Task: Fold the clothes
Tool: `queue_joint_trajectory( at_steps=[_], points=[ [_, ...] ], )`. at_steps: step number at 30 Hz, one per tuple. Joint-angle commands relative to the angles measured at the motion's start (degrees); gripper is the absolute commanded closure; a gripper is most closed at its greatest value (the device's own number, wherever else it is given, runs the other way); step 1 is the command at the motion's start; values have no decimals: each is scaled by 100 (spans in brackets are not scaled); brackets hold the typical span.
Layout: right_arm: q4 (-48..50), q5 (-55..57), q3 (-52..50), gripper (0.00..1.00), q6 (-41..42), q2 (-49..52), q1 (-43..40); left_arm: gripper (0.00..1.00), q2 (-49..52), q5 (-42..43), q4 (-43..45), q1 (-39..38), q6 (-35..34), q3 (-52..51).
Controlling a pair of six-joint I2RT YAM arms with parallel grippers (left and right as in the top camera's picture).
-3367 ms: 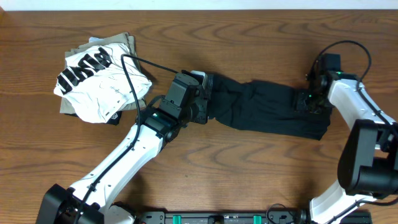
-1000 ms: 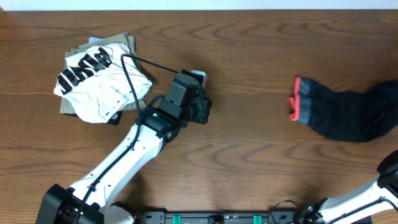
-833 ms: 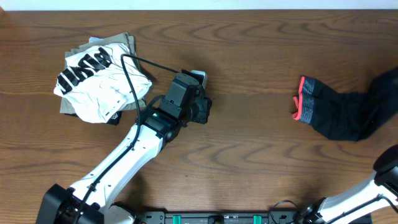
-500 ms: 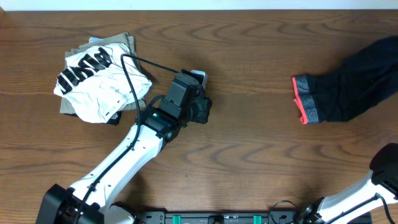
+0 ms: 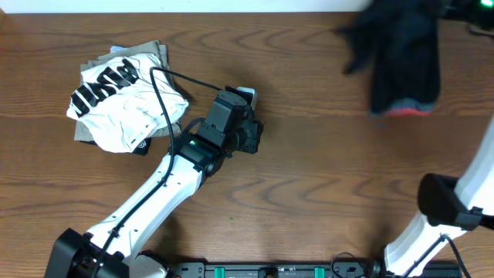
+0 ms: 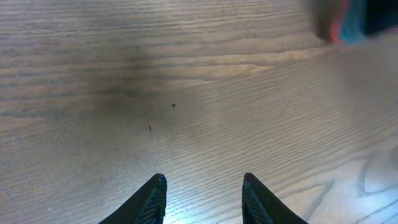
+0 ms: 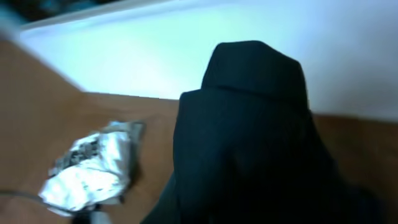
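1. Leggings (image 5: 401, 54): black, raised off the table (image 5: 309, 201) and smeared by motion. A coral-red edge is seen at the lower end; the rest of the outline is lost. They are hung just below the right jaws and are well apart from the left jaws, ahead of them and to their right. In the left wrist view only a blurred red-and-dark patch at the top corner is caught.

2. Right gripper (image 5: 461, 8): mostly cut off by the top edge overhead. In its own wrist view the fingers are wholly covered by black cloth. The jaws are closed tight on the leggings.

3. Left gripper (image 6: 205, 196): jaws parted by a moderate gap, nothing held. Bare wood is seen between and ahead of them. Only the fingertips are shown.

4. White shirt (image 5: 123, 100), laid on a khaki garment (image 5: 160, 52): placed to the left of the left jaws, apart from them. The khaki piece is largely covered, and the shirt's black lettering cannot be read.

5. Cable (image 5: 164, 96): black, looped over the shirt's near edge.
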Motion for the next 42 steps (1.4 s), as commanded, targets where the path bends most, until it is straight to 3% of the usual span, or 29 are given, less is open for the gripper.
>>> queue_joint_trajectory(
  at_steps=[1, 7, 12, 22, 24, 34, 42],
  points=[
    [387, -2, 116, 99, 461, -142, 686, 60, -20, -70, 7, 24, 55, 120],
    [1108, 431, 111, 99, 820, -129, 1751, 60, -20, -70, -46, 24, 55, 120],
    [933, 1038, 111, 99, 852, -122, 2090, 60, -20, -70, -81, 24, 55, 120],
    [-2098, 2667, -247, 99, 337, -81, 1543, 60, -20, -70, -146, 24, 55, 120],
    [-2094, 2636, -789, 94, 70, -160, 1421, 60, -20, -70, -153, 24, 55, 120],
    [-1329, 2763, -2903, 99, 72, -122, 815, 60, -20, -72, -229, 24, 55, 120],
    [-1067, 2898, -2914, 99, -31, -122, 791, 60, -20, -72, -229, 57, 55, 120]
  ],
)
